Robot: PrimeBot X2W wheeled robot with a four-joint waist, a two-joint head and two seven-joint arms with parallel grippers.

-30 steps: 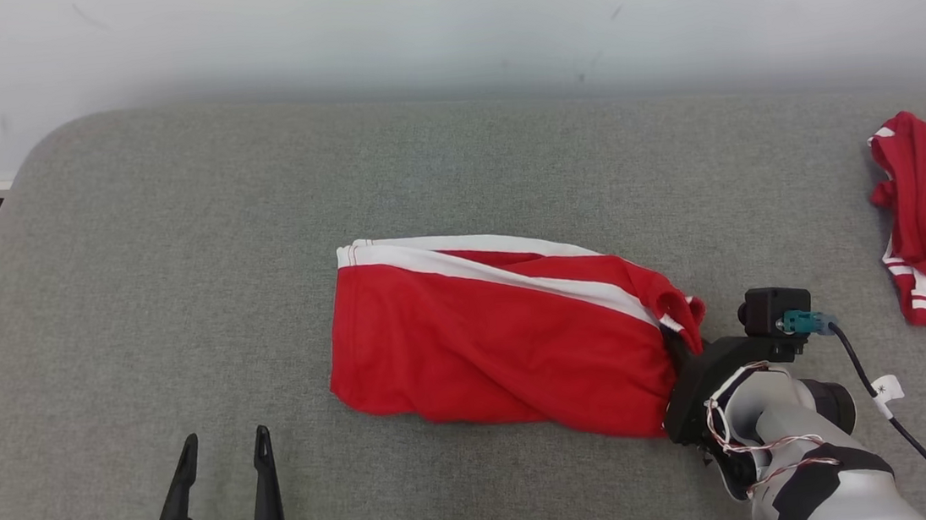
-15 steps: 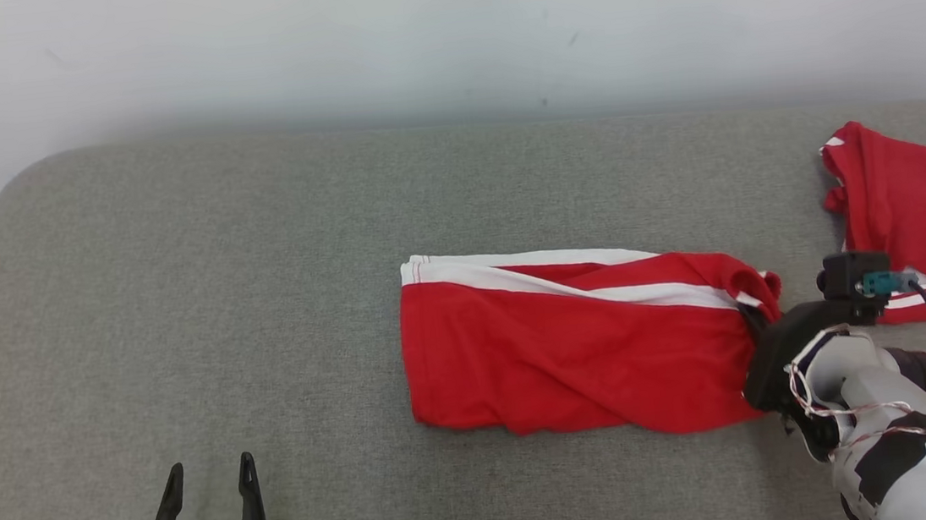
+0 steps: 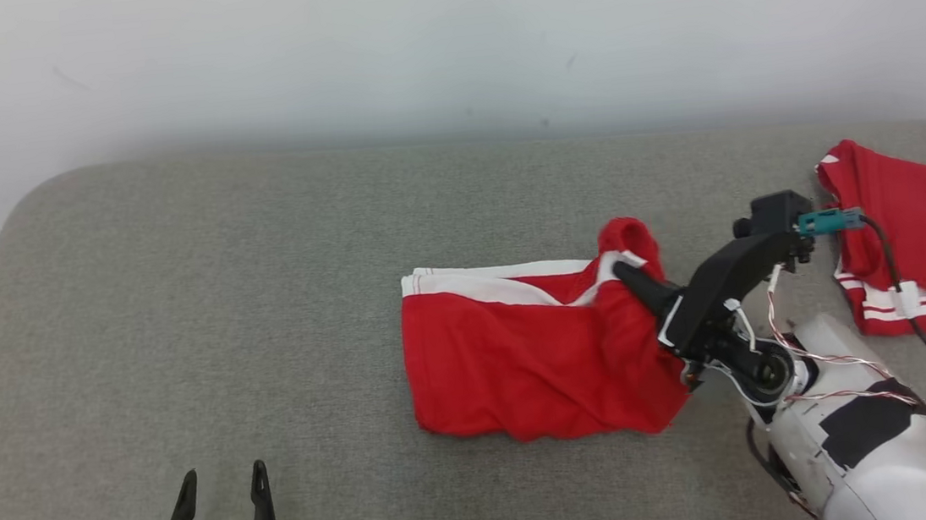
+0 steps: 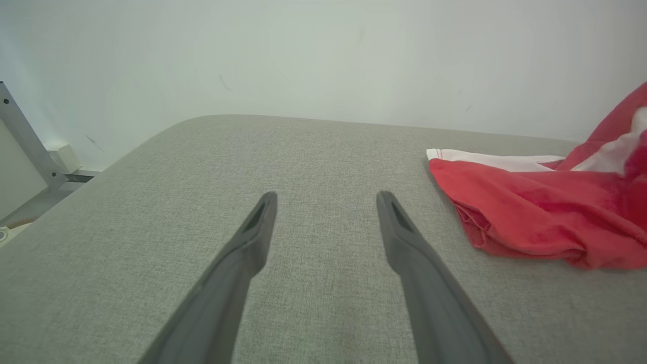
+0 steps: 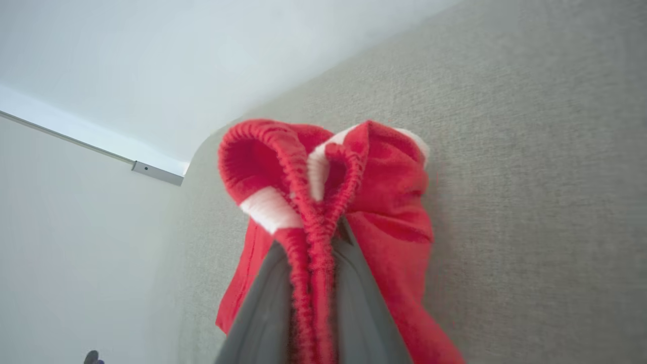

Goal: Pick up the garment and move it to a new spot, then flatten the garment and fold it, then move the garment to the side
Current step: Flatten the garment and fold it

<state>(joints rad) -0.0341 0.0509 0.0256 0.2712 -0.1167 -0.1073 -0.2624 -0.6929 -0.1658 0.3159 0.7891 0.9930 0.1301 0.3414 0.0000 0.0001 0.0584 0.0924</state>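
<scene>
Centre-right of head view: right gripper [image 3: 627, 271] clamped on waistband of red shorts [image 3: 515, 357], that end lifted, rest crumpled on grey cushion [image 3: 222, 317]. Lower left: left gripper [image 3: 224, 474] spread wide, empty. Looks like folding step; finishing the fold, move aside still pending.

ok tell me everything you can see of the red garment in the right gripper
The red garment looks like soft knit shorts with white stripes along one edge and a gathered elastic band. The right gripper is shut on that band, holding the right end bunched up off the grey padded surface; the rest lies wrinkled on it.
</scene>
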